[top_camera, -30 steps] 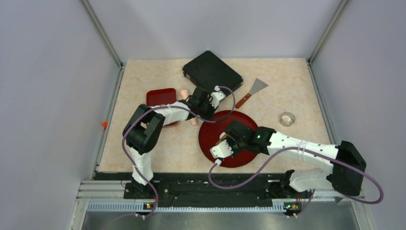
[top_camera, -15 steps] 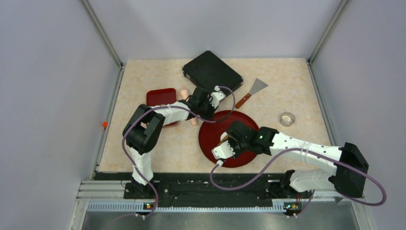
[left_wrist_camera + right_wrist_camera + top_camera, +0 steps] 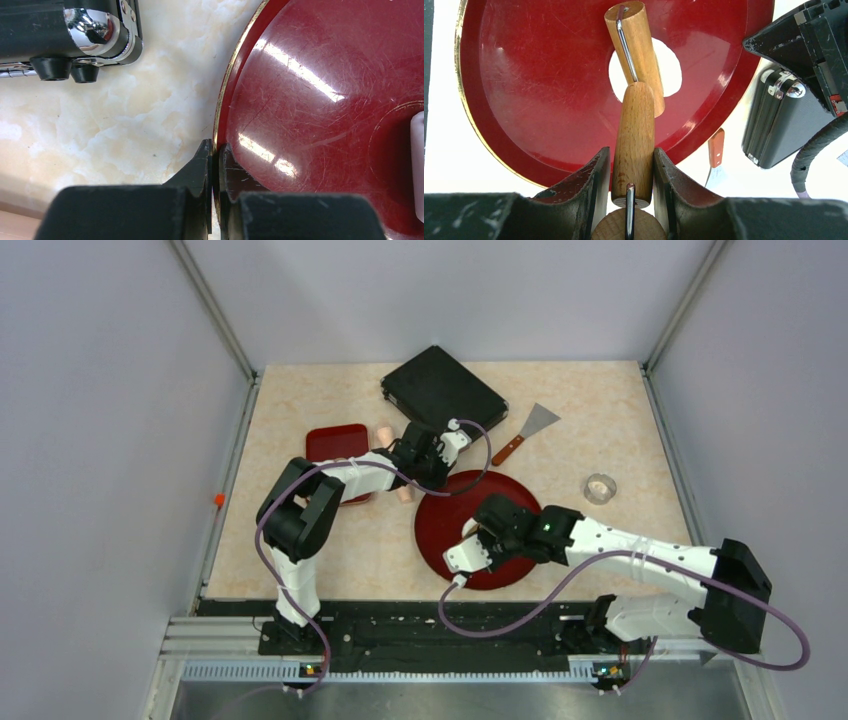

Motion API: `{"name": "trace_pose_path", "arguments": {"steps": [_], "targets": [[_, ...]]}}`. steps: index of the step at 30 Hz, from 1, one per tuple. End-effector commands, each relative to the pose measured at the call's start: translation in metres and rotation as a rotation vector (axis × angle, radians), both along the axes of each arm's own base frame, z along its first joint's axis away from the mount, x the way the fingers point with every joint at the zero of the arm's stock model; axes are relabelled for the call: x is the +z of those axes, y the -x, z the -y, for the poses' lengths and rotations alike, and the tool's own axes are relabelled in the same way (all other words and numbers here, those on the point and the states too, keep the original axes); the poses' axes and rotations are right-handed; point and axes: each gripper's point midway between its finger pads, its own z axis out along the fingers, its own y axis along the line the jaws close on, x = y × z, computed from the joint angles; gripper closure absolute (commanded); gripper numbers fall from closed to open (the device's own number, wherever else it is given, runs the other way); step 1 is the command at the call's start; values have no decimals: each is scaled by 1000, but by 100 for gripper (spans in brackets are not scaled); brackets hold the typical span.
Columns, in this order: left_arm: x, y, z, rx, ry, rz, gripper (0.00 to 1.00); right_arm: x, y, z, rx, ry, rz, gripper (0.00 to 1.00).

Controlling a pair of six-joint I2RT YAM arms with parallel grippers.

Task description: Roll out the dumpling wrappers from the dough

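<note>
Wooden rolling pin (image 3: 634, 130) is gripped by its handle in the right gripper (image 3: 631, 156); the fingers are clamped on the handle's two sides. The roller end is laid across the dough (image 3: 671, 67), which is found near the middle of the round red plate (image 3: 534, 100).

Left gripper (image 3: 215, 150) is set at the plate's rim. Its fingers are pinched on the gold edge, one inside and one outside, with almost no gap between them. The plate is judged to be steadied this way while rolling is done.

Progress: the dough is already flattened to a thin white patch, roughly round, seen on both sides of the roller. No cut wrappers are seen anywhere. The clear ring cutter (image 3: 600, 487) is left on the table (image 3: 300, 540), well apart from the plate, to the right. Rolling is judged to be under way, and the cutting of discs not yet begun.

Hidden or unclear: in the top view the dough is covered partly by the right arm. From the right wrist its middle is hidden under the roller, so evenness and thickness cannot be judged. A white strip (image 3: 418, 165), cut off at the right edge of the left wrist view, is possibly the dough's edge; this cannot be confirmed. A black case (image 3: 442, 390), a scraper (image 3: 530, 428) and a small red tray (image 3: 335, 443) are noted beyond the plate, the tray partly masked by the left arm.
</note>
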Motion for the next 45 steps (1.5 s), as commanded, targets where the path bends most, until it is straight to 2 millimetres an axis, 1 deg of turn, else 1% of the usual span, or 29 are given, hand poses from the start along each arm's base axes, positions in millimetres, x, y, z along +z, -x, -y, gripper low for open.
{"name": "trace_pose_path", "arguments": {"steps": [1, 9, 12, 17, 20, 21, 22, 24, 27, 34, 40, 45], "targets": [[-9, 0, -21, 9, -93, 25, 100, -54, 114, 97, -47, 380, -511, 100], [-8, 1, -21, 7, -91, 25, 100, -51, 113, 95, -56, 367, -503, 100], [-8, 1, -21, 7, -91, 26, 100, -51, 108, 91, -60, 352, -481, 100], [-8, 1, -22, 7, -90, 26, 100, -51, 80, 72, -65, 280, -347, 100], [-8, 2, -22, 7, -89, 25, 100, -50, 68, 58, -59, 226, -294, 100], [-8, 1, -21, 6, -88, 27, 100, -49, 62, 49, -57, 189, -272, 100], [-8, 1, -21, 6, -88, 27, 100, -48, 53, 44, -67, 171, -225, 100], [-8, 1, -21, 6, -89, 27, 100, -45, 40, 37, -74, 140, -162, 100], [-8, 2, -22, 5, -89, 26, 100, -43, 29, 28, -77, 104, -106, 100], [-8, 1, -21, 5, -88, 28, 100, -44, 21, 15, -72, 59, -76, 100], [-7, 1, -21, 5, -88, 29, 100, -49, 18, 11, -64, 55, -70, 100], [-7, 2, -21, 5, -87, 29, 100, -56, 21, 9, -54, 64, -92, 100]]}}
